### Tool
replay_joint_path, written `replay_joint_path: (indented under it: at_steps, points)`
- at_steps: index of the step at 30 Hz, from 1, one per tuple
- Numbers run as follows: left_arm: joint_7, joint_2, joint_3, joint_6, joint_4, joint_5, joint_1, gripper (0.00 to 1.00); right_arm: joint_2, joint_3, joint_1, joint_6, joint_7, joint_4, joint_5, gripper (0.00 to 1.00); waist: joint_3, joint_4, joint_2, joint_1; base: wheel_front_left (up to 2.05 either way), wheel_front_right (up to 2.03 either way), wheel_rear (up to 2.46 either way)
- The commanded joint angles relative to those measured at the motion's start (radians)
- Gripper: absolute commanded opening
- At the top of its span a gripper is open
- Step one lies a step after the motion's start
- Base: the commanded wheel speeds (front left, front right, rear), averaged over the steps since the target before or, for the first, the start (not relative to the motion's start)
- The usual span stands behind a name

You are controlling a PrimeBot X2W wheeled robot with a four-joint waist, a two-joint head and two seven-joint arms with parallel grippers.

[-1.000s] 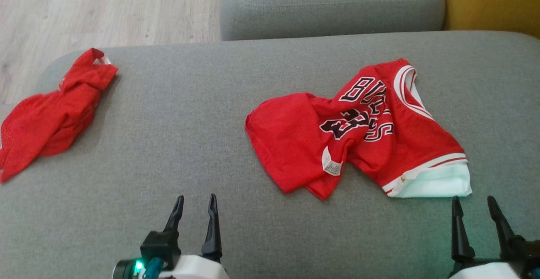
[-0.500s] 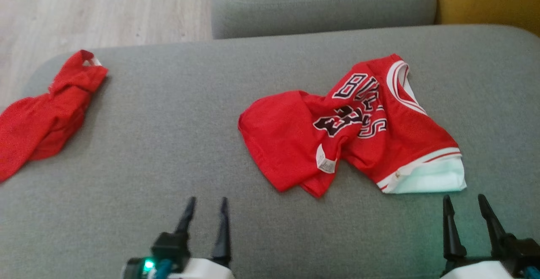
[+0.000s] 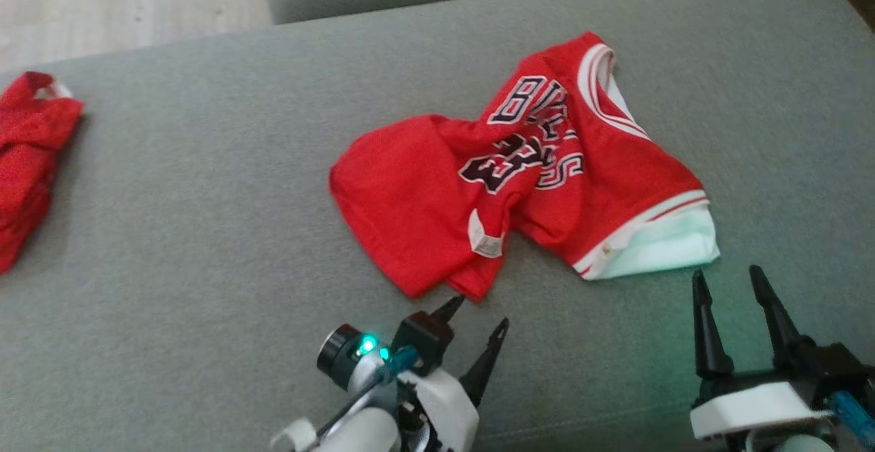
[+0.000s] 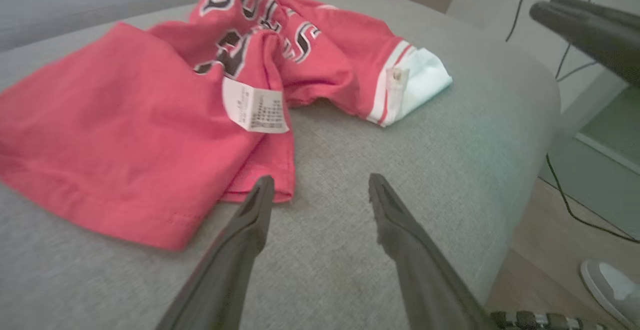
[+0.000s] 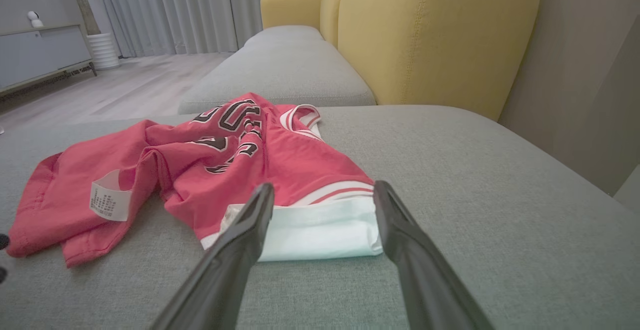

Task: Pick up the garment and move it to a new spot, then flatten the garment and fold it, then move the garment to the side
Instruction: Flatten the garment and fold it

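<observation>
Lying crumpled on the grey sofa cushion [image 3: 205, 233], your red jersey [image 3: 410, 199] is bunched through the middle, with its white hem [image 3: 673, 247] turned toward you, so it is not flat enough to fold yet. Your left gripper [image 3: 480, 310] hovers with fingers apart, angled at the near red corner just beside it. Your right gripper [image 3: 726, 272] is likewise spread and empty, lined up just short of the white hem. That reads as a two-corner pickup. A second red cloth [image 3: 27, 144] lies well apart on your left.

seat: grey woven-fabric sofa cushion [image 3: 205, 233] | behind: mustard-yellow upholstered backrest [image 5: 435, 35] | floor: pale wood planks [image 3: 102, 1] | far wall: grey pleated curtains [image 5: 200, 10] | far left: low grey cabinet [image 5: 45, 55], possibly a sideboard
</observation>
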Motion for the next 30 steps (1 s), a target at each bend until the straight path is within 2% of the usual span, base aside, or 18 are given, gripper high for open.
replay_joint_path:
  at_steps: [1,10,14,15,16,17,18,26,28,30]
  points:
    - [0.009,-0.003,-0.001,0.006,0.001,-0.027,-0.063,1.0,-0.019,0.031,-0.053,0.007,-0.011,-0.035,0.009,1.0,0.028,-0.036,0.0,0.0,0.0,0.0,0.0]
    - [0.031,-0.003,-0.095,0.09,0.175,-0.151,-0.212,1.0,-0.012,0.042,-0.082,0.007,-0.011,-0.029,0.023,1.0,0.06,-0.101,0.0,0.0,0.0,0.0,0.0]
    - [0.032,-0.003,-0.126,0.105,0.219,-0.191,-0.243,1.0,-0.009,0.039,-0.086,0.007,-0.011,-0.025,0.025,1.0,0.065,-0.107,0.0,0.0,0.0,0.0,0.0]
    - [0.033,-0.003,-0.136,0.108,0.234,-0.204,-0.251,0.97,-0.008,0.039,-0.087,0.007,-0.011,-0.024,0.025,1.0,0.066,-0.107,0.0,0.0,0.0,0.0,0.0]
    - [0.032,-0.003,-0.146,0.11,0.248,-0.216,-0.259,0.79,-0.007,0.039,-0.088,0.007,-0.011,-0.023,0.025,1.0,0.067,-0.107,0.0,0.0,0.0,0.0,0.0]
    - [0.029,-0.003,-0.154,0.112,0.259,-0.23,-0.267,0.52,-0.006,0.038,-0.089,0.007,-0.011,-0.022,0.025,1.0,0.068,-0.107,0.0,0.0,0.0,0.0,0.0]
    - [0.014,-0.003,-0.163,0.119,0.276,-0.255,-0.285,0.0,-0.004,0.035,-0.09,0.007,-0.011,-0.021,0.025,1.0,0.068,-0.103,0.0,0.0,0.0,0.0,0.0]
    - [-0.051,0.007,-0.113,0.148,0.284,-0.344,-0.324,0.0,0.003,0.007,-0.072,0.007,-0.011,-0.027,0.027,1.0,0.053,-0.07,0.0,0.0,0.0,0.0,0.0]
    - [-0.046,0.048,-0.101,0.156,0.237,-0.347,-0.32,0.0,0.004,-0.005,-0.059,0.007,-0.011,-0.031,0.027,1.0,0.046,-0.056,0.0,0.0,0.0,0.0,0.0]
    - [-0.019,0.113,-0.097,0.172,0.166,-0.344,-0.305,0.0,0.006,-0.016,-0.046,0.007,-0.011,-0.033,0.028,1.0,0.039,-0.043,0.0,0.0,0.0,0.0,0.0]
